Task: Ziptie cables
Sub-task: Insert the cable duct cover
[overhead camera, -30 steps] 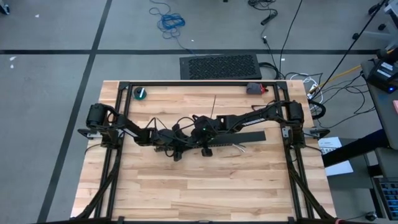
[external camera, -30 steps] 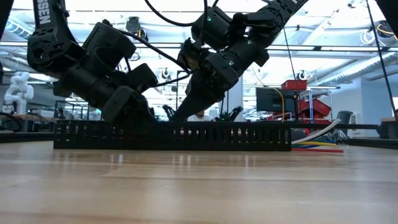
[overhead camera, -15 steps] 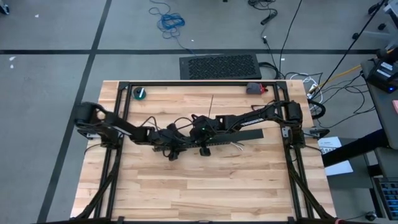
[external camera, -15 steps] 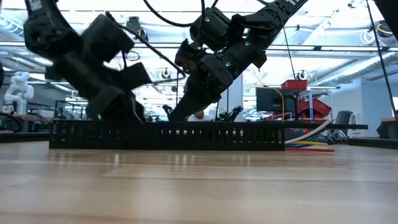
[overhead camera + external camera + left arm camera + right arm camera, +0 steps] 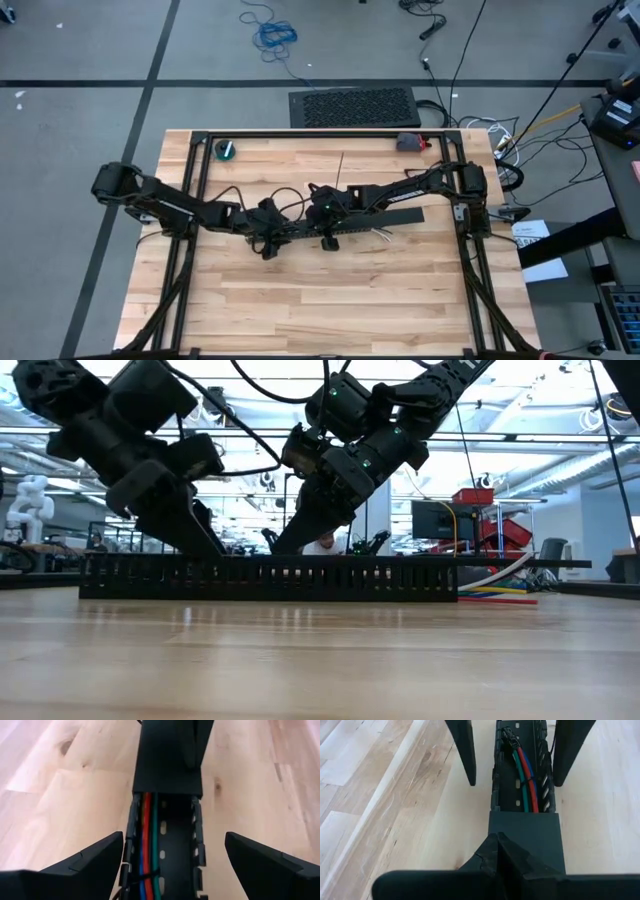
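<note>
A black slotted duct (image 5: 345,229) on a pale, striped wood-plank table (image 5: 340,300) holds red, green and blue cables (image 5: 148,845), their white, yellow and red ends (image 5: 505,592) spilling from one end. A thin dark ziptie (image 5: 529,781) crosses the cables. Both arms are black, the right showing a small green light (image 5: 333,389). A green-and-white roll (image 5: 227,150) sits at the table's far left corner, a red-and-grey block (image 5: 411,142) near the far right corner.

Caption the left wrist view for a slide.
Open left gripper straddles the black slotted duct holding red, green and blue cables.
</note>
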{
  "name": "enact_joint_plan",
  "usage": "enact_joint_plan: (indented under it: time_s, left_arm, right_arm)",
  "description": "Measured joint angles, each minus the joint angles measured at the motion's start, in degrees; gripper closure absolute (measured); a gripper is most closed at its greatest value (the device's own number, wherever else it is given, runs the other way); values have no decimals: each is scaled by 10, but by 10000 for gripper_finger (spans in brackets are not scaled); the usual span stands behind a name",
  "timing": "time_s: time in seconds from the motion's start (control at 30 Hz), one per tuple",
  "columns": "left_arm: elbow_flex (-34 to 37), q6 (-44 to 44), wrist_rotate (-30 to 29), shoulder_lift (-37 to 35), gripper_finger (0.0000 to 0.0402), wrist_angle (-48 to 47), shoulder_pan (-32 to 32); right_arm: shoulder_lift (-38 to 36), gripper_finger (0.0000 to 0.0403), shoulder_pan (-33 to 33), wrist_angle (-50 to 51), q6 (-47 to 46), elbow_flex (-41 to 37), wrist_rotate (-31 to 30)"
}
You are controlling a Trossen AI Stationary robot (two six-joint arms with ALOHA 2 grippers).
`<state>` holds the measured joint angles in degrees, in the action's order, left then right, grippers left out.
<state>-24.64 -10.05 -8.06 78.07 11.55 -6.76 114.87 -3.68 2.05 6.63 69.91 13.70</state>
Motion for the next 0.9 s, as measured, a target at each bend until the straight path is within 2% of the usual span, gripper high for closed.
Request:
enact_joint_plan:
  time_s: [0.2, 0.5, 0.73, 0.9]
  left_arm:
    - [19, -2, -44, 43, 57, 62, -9]
    - [37, -13, -56, 124, 57, 202, -9]
    - [37, -15, -70, 163, 58, 230, -9]
    - [37, -8, -72, 172, 87, 257, -7]
  right_arm:
    - [0, 403, 0, -2, -9, 0, 1]
    - [0, 403, 0, -3, -15, 0, 2]
    - [0, 403, 0, -1, -17, 0, 2]
    - [0, 403, 0, 14, -17, 0, 1]
